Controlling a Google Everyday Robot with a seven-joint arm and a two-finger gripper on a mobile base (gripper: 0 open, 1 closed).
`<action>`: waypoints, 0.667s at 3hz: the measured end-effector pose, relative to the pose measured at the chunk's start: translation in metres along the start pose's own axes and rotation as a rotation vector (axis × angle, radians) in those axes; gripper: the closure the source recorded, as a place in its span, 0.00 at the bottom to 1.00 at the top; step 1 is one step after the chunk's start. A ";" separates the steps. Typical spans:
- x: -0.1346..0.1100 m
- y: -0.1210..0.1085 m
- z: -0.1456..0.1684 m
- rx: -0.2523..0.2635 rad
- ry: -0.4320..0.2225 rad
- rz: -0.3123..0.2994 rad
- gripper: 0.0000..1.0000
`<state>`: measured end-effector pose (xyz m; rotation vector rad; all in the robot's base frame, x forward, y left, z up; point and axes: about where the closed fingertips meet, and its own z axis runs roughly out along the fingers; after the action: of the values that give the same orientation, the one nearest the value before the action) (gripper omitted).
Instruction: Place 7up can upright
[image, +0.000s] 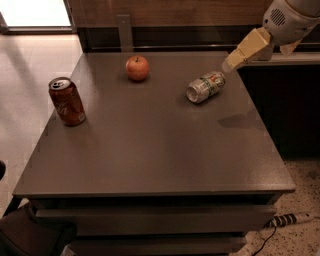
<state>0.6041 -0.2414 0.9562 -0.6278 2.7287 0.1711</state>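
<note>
Status: 7up can (205, 86) on its side on table (150, 160) | gripper (231, 62) near, seems not touching, open | left: grasp, stand upright

The can (205, 86) is silvery-green with a red and white label patch and silver ends. It lies on its side on the surface (150, 150), right rear area, one end facing front-left. The hand (230, 63) hangs just beside its far end.

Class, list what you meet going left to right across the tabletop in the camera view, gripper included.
red cola can → apple → 7up can, lying on its side → gripper, raised at the far right.
</note>
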 end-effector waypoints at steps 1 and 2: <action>0.000 0.000 0.000 0.000 0.000 0.000 0.00; -0.004 -0.005 0.003 -0.003 0.006 0.046 0.00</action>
<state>0.6109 -0.2433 0.9542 -0.5673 2.7507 0.1854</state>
